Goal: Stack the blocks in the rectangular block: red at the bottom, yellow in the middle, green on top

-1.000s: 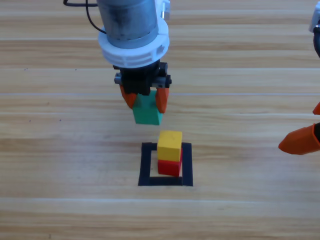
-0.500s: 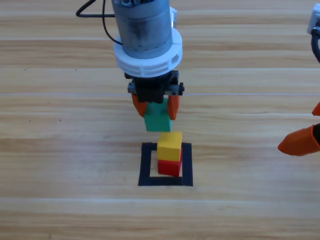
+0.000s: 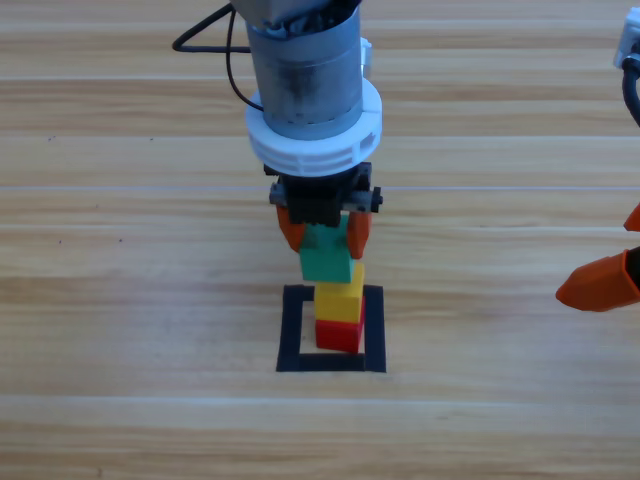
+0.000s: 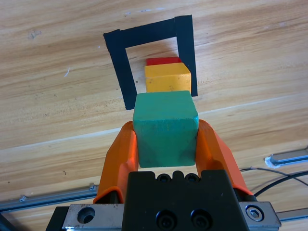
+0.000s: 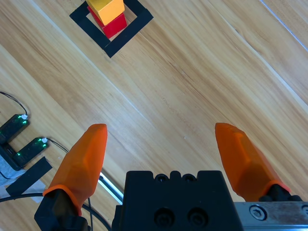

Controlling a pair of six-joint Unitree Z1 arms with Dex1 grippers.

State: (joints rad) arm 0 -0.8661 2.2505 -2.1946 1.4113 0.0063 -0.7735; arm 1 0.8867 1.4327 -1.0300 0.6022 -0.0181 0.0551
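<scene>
My left gripper (image 3: 324,232) is shut on the green cube (image 3: 326,262) and holds it in the air, just above and slightly behind the yellow cube (image 3: 341,298). The yellow cube rests on the red cube (image 3: 339,334), and both stand inside the black tape square (image 3: 292,330). In the left wrist view the green cube (image 4: 165,127) fills the space between the orange jaws, with the yellow cube (image 4: 167,77) and a strip of the red cube (image 4: 163,60) beyond it inside the tape square (image 4: 116,62). My right gripper (image 3: 610,270) waits open at the right edge.
Bare wooden table surrounds the tape square. A black cable (image 3: 215,35) loops behind the left arm at the top. The right wrist view shows the stack (image 5: 107,12) far off and small green-lit devices (image 5: 21,134) at the table's edge.
My left gripper has carried the green cube to the right and toward the stack, from left of and behind the tape square to just above the yellow cube. The right arm has held still.
</scene>
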